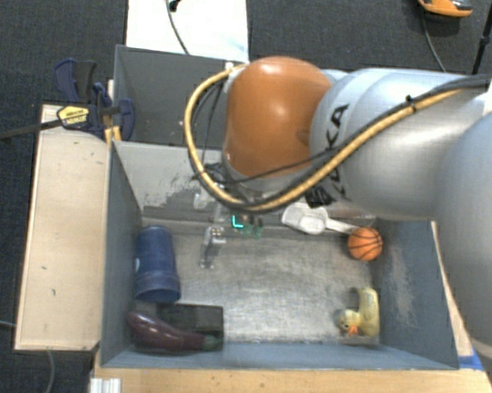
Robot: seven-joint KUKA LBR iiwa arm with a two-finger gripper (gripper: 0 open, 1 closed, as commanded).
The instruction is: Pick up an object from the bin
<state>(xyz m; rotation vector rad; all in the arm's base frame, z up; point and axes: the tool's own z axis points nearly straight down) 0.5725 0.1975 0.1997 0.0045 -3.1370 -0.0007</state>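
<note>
Where the arm (419, 146) reaches in from the right, you see the gripper (212, 250) hanging low over the bare grey floor of the bin (306, 298), left of the middle. Nothing you can make out sits in it. The thing nearest to it is a blue cup (156, 265) lying on its side just to its left, close to the left wall, with a strip of bare floor between the two. You cannot tell whether the gripper is open or closed: only a thin pale metal piece pokes out below the wrist, and the round orange cover (269, 117) with its looping yellow cable (204, 103) hides the rest.

In front of the cup, in the near left corner, a dark purple eggplant (163, 333) lies along the front wall, touching a black block (194, 317) that rests just above it. Well apart, on the right side, a small orange ball (364, 243) sits by the back wall, with a white plastic piece (308, 219) beside it on the left. The arm covers part of that white piece, so you cannot say what it is. A yellow duck (362, 313) stands near the front right corner, away from the gripper
</note>
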